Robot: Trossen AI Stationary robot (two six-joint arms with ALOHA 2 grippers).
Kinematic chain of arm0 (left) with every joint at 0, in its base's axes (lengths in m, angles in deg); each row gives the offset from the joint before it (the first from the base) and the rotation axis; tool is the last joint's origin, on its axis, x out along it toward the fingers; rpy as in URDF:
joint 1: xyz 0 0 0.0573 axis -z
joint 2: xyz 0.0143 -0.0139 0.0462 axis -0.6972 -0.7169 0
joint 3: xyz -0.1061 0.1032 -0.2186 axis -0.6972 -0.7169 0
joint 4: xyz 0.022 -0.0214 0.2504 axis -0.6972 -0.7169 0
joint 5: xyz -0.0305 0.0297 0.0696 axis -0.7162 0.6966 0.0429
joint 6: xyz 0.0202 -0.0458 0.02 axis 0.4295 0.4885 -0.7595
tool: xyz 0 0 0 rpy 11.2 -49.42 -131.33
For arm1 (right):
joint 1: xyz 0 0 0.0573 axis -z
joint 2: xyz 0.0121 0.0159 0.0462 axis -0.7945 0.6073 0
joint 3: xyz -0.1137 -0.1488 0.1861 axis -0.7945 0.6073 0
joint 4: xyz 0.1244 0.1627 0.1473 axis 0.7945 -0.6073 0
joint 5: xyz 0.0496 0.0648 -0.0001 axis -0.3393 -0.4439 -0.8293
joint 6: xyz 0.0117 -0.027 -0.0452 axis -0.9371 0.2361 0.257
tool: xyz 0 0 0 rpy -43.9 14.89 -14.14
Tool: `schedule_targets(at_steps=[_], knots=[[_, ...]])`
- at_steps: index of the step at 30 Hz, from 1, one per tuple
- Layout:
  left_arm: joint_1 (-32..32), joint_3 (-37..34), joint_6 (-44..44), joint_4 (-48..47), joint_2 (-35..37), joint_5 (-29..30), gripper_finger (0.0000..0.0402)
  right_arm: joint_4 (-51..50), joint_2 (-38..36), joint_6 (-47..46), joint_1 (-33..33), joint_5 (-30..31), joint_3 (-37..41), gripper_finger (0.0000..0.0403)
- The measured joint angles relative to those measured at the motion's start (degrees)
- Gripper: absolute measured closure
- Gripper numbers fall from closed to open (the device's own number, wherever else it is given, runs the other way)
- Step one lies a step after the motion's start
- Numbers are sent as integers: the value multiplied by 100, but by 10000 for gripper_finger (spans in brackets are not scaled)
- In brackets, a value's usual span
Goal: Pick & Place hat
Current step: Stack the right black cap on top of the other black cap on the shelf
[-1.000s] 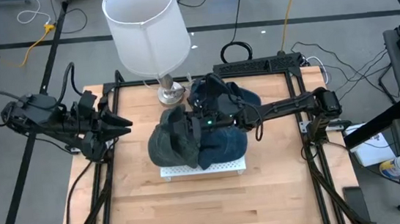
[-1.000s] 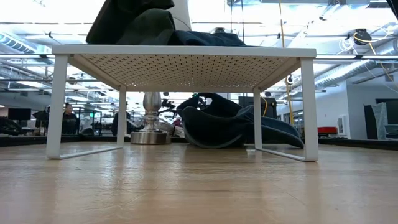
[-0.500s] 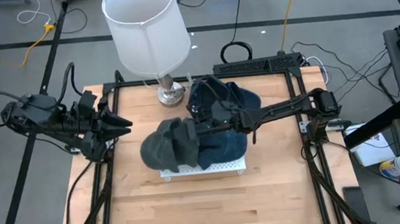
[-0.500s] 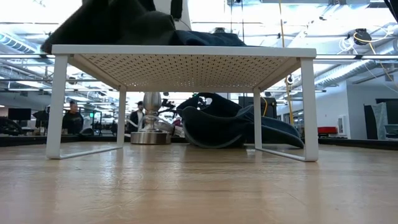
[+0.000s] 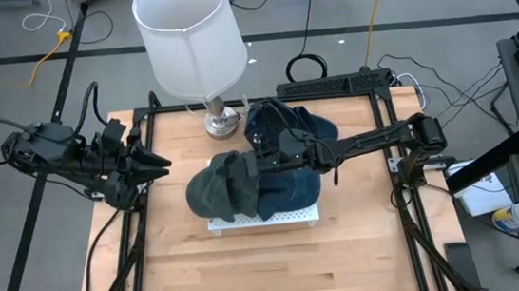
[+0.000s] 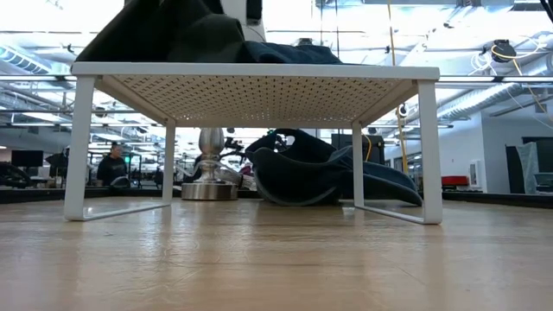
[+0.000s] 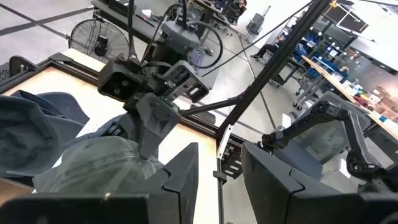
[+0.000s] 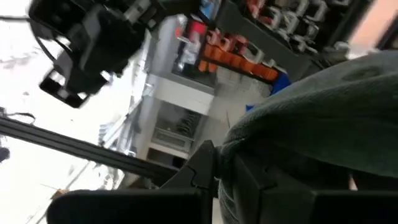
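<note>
Table: your wooden table [image 5: 252, 270] carries a lamp [image 5: 187, 38] at the back.
Rack: the white perforated rack [image 6: 259, 86] stands mid-table.
Hats: your grey-green hat [image 5: 214, 190] lies on the rack, touching a navy hat [image 5: 288, 192]; another navy hat [image 6: 320, 177] sits behind.
Right gripper [image 5: 247, 166]: clamped on the grey-green hat.
Left gripper [image 5: 158, 160]: you have it parked at the left edge, fingers apart.

No text, label, brand, number or sign can be read in any of these views.
</note>
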Motion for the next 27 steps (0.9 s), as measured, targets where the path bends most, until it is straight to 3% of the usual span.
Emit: schedule_targets(at_steps=[7,22,27], knots=[[0,0,0,-4,0,-2,277,-1829,-448,8,-42,373,-3,383],[0,0,-45,-4,0,-29,277,-3280,-503,359,-39,609,-3,383],[0,0,-46,-4,0,-31,277,-3648,-582,531,-42,1015,2,383]])
